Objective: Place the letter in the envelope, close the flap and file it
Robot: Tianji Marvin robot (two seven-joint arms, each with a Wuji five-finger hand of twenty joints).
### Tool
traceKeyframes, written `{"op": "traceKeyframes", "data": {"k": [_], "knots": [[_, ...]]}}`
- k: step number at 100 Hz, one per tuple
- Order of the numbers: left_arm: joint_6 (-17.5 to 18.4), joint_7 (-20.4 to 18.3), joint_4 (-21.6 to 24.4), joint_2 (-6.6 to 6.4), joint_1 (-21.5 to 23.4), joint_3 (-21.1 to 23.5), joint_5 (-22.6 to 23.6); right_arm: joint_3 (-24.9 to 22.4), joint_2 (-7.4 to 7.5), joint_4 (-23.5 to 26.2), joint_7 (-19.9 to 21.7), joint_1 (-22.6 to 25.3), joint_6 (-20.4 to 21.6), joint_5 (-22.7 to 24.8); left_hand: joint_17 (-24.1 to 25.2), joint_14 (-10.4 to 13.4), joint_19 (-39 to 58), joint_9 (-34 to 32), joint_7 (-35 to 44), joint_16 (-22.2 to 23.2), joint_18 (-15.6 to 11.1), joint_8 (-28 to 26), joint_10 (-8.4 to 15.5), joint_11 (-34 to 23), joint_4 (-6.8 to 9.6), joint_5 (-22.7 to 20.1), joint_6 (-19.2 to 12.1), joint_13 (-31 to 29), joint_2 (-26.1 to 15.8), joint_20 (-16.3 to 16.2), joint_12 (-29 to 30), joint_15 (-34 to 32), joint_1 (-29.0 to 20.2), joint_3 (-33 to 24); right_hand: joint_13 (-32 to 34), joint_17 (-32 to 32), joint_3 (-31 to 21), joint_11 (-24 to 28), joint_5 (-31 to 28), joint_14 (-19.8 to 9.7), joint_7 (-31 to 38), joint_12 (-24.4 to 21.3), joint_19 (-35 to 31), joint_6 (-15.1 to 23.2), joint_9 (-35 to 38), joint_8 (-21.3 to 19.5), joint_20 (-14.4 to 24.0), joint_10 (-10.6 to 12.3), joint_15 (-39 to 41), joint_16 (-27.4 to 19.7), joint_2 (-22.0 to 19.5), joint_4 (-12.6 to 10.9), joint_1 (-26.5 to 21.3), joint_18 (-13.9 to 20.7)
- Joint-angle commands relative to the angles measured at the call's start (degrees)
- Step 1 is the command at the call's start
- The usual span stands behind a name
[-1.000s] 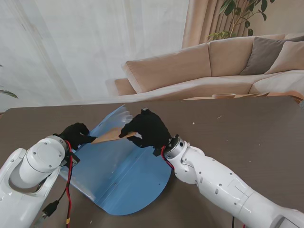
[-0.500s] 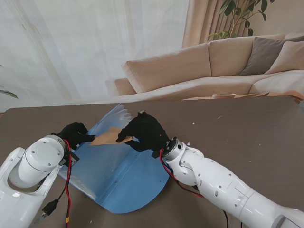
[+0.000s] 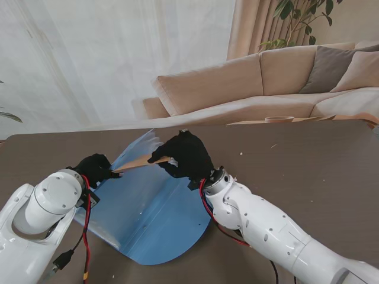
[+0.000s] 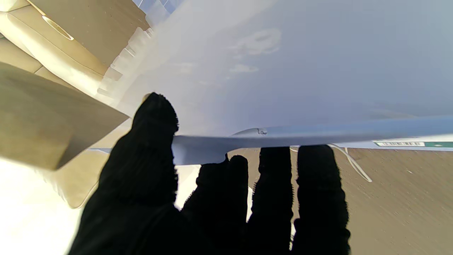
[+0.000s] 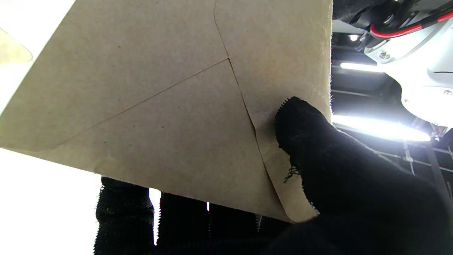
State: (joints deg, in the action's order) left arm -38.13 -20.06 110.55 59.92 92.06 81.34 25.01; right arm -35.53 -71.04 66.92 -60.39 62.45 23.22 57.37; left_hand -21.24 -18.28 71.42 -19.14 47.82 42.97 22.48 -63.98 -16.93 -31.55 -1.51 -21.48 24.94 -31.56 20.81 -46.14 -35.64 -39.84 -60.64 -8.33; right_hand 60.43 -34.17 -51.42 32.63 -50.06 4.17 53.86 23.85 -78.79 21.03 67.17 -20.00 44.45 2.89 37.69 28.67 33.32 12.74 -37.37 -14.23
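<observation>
A brown paper envelope hangs in the air, flap closed, pinched at one corner between thumb and fingers of my right hand. The right wrist view shows its seamed back under the thumb. Beneath it a blue file folder lies open on the table. My left hand is shut on the edge of the folder's raised cover, thumb on one side, fingers on the other. The envelope's free end points toward the gap by the left hand. No loose letter is visible.
The dark brown table stretches to my right and far side. Red and black cables hang by my left forearm. A beige sofa and curtains stand beyond the table's far edge.
My right hand has risen slightly and moved a little farther from me, and the envelope now shows flatter, nearly edge-on. The left hand and folder cover have stayed put.
</observation>
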Motion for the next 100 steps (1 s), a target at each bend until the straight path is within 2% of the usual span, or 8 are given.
{"op": "traceKeyframes", "data": {"k": [1,49,75,100], "knots": [[-0.2,-1.2,0.8,0.18,0.0,-0.1,0.1,0.0,-0.16,0.6,0.3,0.0,-0.2,0.4,-1.1,-0.2,2.5,-0.1,7.5,2.0,1.6,-6.0,0.9,-0.8,0.16,2.3,-3.4,-7.2,-6.5,0.2,-0.6,-7.2,-9.0,-2.9,1.3,-0.6,-2.4,0.6,-2.5,-1.4,3.9,-0.1,-0.8,6.6,2.2,-4.0,0.2,0.8,0.7,0.2,-1.3,0.8,-1.6,1.0],[-0.9,-1.6,1.3,0.05,-0.4,-0.3,0.1,4.1,2.28,0.0,-2.0,-3.5,-0.5,6.2,-1.6,-0.1,2.7,0.0,7.4,2.1,1.8,-6.0,0.8,-0.9,0.21,2.4,-3.3,-7.7,-6.7,0.1,-0.6,-7.5,-9.2,-2.6,-0.2,0.6,-2.9,-0.1,-3.2,-3.3,3.3,-0.5,1.0,9.8,1.6,-7.1,-0.5,2.9,-1.5,-0.8,-1.6,1.5,-0.9,2.7],[-1.3,-1.7,1.3,0.00,-0.7,-0.5,0.1,4.8,3.18,0.4,-2.4,-4.2,-0.4,7.8,-1.8,0.1,2.8,0.0,7.3,2.1,1.6,-6.0,0.8,-0.9,0.21,2.4,-3.2,-7.8,-6.9,0.1,-0.6,-7.5,-9.4,-2.4,-0.6,0.9,-3.3,-0.7,-3.7,-3.8,2.6,-0.3,1.8,10.3,1.3,-9.3,-0.7,3.3,-2.4,-1.1,-1.5,1.3,-1.0,3.1],[-1.2,-2.1,1.4,-0.08,-1.0,-0.6,-0.4,7.2,3.04,-1.1,-3.7,-6.2,-1.9,8.5,-2.0,0.1,2.9,0.0,7.3,2.2,1.7,-6.1,0.8,-0.9,0.23,2.5,-3.3,-8.0,-7.0,0.0,-0.6,-7.7,-9.4,-2.1,-0.5,0.9,-3.5,-1.0,-3.8,-4.0,2.0,-0.2,2.1,10.5,1.5,-9.9,-0.7,3.6,-2.7,-1.3,-1.4,1.3,-0.8,3.4]]}}
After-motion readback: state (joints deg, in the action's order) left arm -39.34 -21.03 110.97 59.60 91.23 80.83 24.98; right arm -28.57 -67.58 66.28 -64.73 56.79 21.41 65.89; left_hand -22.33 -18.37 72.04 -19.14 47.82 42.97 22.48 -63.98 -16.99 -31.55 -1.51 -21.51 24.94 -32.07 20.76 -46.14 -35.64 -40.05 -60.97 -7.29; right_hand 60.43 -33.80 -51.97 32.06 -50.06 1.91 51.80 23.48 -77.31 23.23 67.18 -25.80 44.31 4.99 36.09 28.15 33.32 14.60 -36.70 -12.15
